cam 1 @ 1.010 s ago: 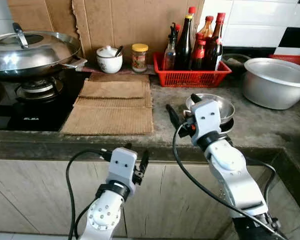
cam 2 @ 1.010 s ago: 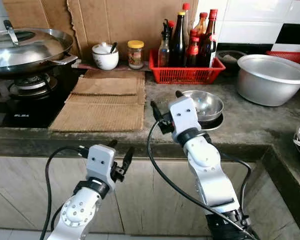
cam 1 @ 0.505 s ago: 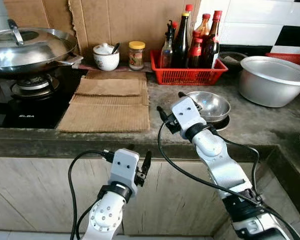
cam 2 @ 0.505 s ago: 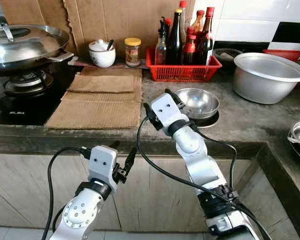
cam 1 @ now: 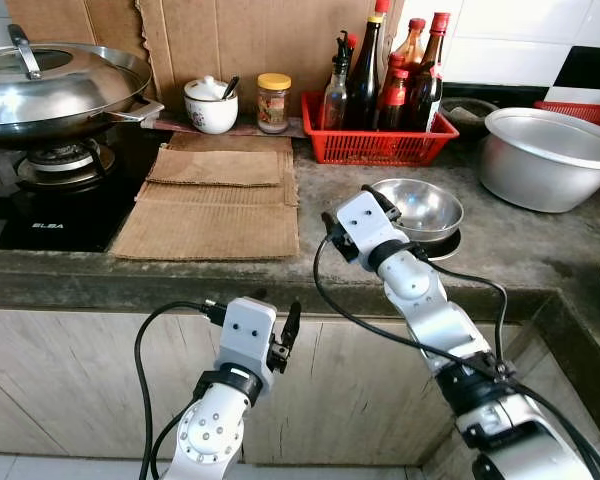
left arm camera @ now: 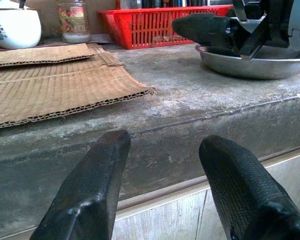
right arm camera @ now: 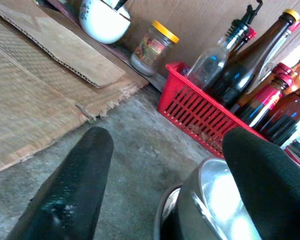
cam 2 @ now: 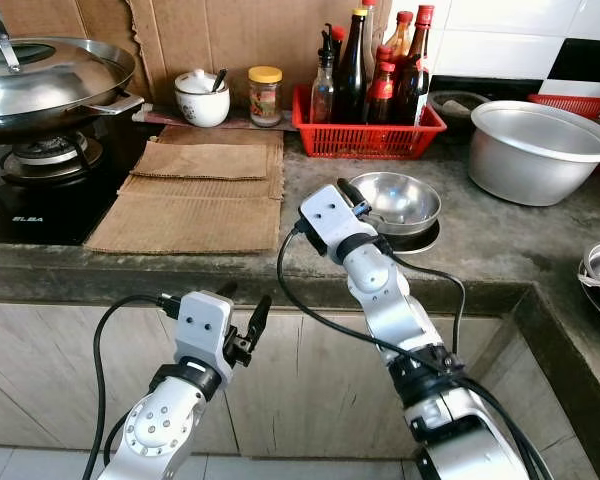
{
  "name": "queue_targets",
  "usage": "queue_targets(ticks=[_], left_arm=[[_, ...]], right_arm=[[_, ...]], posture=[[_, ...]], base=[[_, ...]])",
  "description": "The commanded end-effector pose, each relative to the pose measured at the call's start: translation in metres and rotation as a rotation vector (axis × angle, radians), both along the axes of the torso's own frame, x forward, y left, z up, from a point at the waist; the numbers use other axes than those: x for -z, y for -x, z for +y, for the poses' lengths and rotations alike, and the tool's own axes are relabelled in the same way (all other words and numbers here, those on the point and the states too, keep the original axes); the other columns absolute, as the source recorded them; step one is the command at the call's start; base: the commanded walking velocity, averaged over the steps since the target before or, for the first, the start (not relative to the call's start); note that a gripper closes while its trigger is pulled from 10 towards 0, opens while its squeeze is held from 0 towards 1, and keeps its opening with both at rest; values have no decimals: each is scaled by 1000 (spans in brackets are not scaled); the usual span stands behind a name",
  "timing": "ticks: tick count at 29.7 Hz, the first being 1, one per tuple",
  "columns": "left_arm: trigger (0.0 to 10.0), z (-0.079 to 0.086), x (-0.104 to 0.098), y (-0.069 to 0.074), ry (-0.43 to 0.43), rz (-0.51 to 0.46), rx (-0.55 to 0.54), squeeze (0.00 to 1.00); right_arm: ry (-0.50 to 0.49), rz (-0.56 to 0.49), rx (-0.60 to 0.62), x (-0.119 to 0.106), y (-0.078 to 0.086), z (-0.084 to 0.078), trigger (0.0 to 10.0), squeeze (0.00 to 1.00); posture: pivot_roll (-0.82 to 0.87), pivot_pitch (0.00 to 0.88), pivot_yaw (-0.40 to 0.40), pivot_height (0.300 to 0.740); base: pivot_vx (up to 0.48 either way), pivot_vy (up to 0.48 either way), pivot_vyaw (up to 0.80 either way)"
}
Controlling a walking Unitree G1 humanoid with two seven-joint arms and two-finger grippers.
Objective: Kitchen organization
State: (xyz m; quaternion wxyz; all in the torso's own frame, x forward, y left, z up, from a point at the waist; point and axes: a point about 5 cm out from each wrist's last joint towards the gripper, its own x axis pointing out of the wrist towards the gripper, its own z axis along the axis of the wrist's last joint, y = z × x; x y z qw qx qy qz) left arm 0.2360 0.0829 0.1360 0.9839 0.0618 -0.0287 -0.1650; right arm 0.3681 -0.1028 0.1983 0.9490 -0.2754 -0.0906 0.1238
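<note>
Bowl (cam 1: 417,208) sits on counter (cam 1: 320,200) nr front edge, before red basket (cam 1: 378,148). Right gripper (cam 1: 352,205) has swung in beside bowl's rim vs 1 s ago, fingers spread, one over rim. Grasp looks imminent. Left gripper (cam 1: 275,325) hangs below counter, fingers apart, empty.

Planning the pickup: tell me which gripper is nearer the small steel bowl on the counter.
Right. The right gripper is open at the small steel bowl, one finger over its rim. The left gripper hangs open below the counter edge.
</note>
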Motion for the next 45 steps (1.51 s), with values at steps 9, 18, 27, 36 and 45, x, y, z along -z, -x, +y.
queue_targets(ticks=[9, 18, 27, 36, 45], left_arm=[[10000, -2, -3, 1, 9, -10, -2, 0], [10000, -3, -4, -1, 9, -14, 4, 0], [10000, -3, -4, -2, 7, -22, 7, 0], [10000, -2, -5, -4, 3, -30, 5, 0], [10000, -2, -7, -8, 7, -36, 13, 0]], right_arm=[[-3, -31, 12, -6, -5, -3, 0, 0], [-13, -36, 17, -6, -5, -4, 0, 0], [-251, -175, 104, -35, -2, -17, 0, 0], [-529, -382, 129, -82, 20, -40, 0, 0], [-504, -491, 241, -89, 68, -60, 0, 0]], posture=[[18, 19, -89, 740], [20, 4, -86, 740], [24, 0, -85, 740], [19, 0, -80, 740], [-1, 0, -60, 740]], base=[[0, 0, 0], [0, 0, 0], [0, 0, 0], [0, 0, 0], [0, 0, 0]])
